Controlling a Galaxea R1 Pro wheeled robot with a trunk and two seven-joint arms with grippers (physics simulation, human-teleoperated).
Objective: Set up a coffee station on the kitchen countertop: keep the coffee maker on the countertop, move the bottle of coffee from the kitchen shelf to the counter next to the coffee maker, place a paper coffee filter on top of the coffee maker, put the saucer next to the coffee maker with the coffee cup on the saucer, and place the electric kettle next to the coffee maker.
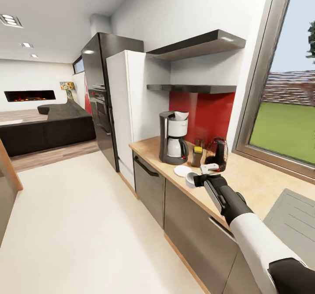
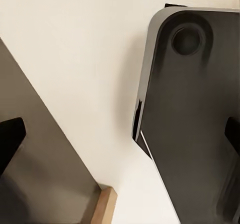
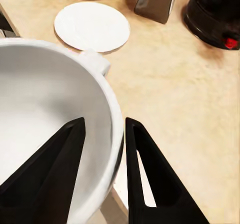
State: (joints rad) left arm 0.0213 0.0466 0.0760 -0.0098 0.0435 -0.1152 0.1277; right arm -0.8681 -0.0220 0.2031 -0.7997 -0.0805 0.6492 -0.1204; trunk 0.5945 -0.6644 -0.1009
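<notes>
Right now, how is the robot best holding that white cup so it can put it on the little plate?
By the rim. The right gripper has one finger inside the coffee cup and one outside, pinching its thin wall from above. The open top makes that easy, and the small handle is too stubby to grab. The saucer lies flat just beyond, beside the coffee maker.

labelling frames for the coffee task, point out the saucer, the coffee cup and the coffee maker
saucer (image 3: 92, 26), right wrist view, middle of its flat top
coffee cup (image 3: 45, 104), right wrist view, inner wall
coffee maker (image 1: 174, 138), head view, front of body
</notes>
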